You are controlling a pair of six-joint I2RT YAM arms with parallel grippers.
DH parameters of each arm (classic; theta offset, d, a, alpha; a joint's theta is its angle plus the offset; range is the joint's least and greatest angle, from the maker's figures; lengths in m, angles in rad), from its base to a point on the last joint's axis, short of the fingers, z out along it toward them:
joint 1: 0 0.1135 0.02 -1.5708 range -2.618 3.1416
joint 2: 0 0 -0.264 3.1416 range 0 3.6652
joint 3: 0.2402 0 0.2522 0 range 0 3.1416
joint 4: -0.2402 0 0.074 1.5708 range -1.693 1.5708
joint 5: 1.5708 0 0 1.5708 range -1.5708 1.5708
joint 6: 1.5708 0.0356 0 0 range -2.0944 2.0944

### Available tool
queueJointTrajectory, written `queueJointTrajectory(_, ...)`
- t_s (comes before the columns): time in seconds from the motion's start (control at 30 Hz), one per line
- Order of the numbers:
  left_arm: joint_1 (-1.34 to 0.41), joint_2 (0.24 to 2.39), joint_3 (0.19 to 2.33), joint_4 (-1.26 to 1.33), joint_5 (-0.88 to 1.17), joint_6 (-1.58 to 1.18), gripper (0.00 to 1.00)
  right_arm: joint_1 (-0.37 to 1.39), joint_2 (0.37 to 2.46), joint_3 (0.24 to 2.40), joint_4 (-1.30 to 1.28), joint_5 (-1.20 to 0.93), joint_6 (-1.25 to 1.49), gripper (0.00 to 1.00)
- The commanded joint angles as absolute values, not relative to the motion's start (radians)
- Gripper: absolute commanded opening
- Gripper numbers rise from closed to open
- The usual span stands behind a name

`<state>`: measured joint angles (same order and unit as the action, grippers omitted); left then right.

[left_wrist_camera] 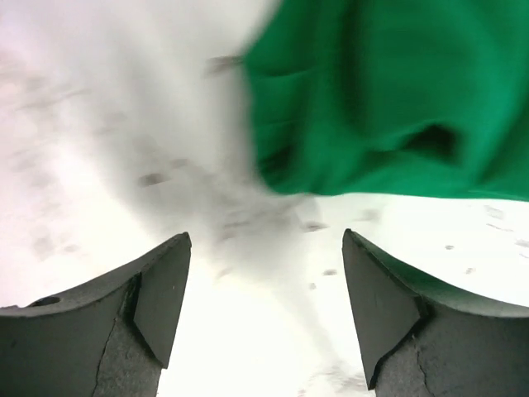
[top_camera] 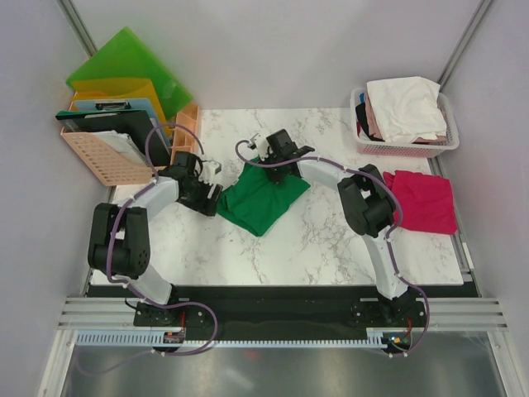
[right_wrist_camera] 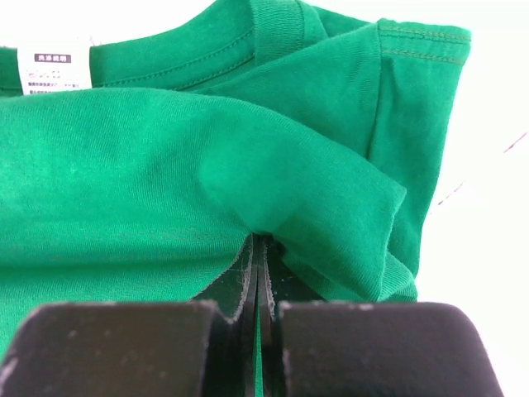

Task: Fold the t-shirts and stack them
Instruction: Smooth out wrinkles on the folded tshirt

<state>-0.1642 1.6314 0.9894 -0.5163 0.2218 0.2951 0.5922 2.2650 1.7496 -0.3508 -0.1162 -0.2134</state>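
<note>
A deep green t-shirt lies partly folded on the marble table, bunched into a rough diamond. My right gripper is at the shirt's far edge. In the right wrist view this gripper is shut on a pinch of the green t-shirt, close to the collar and its white label. My left gripper stands beside the shirt's left corner. The left wrist view shows it open over bare table, the green t-shirt just beyond its fingertips. A magenta-red t-shirt lies folded at the right.
A pink basket at the back right holds white and pale pink t-shirts. At the back left stand a peach file rack, a clipboard and green and yellow folders. Grey walls close in both sides.
</note>
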Motion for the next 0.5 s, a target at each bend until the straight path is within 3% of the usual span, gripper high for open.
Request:
queueJointTrajectory(0.0,-0.100,1.545,1.026,-0.431,0.048,0.265,0.81,0.584,2.221,1.712,-0.376,-0.089,-0.216,0.00)
queueJointTrajectory(0.2,-0.116,1.269,0.997,-0.344,0.255,0.331,0.81,0.587,2.230,1.666,-0.390,-0.112,-0.187,0.00)
queueJointTrajectory(0.47,-0.365,1.267,0.924,-0.423,0.327,0.402,0.86,0.656,2.232,1.622,-0.391,-0.104,-0.095,0.00)
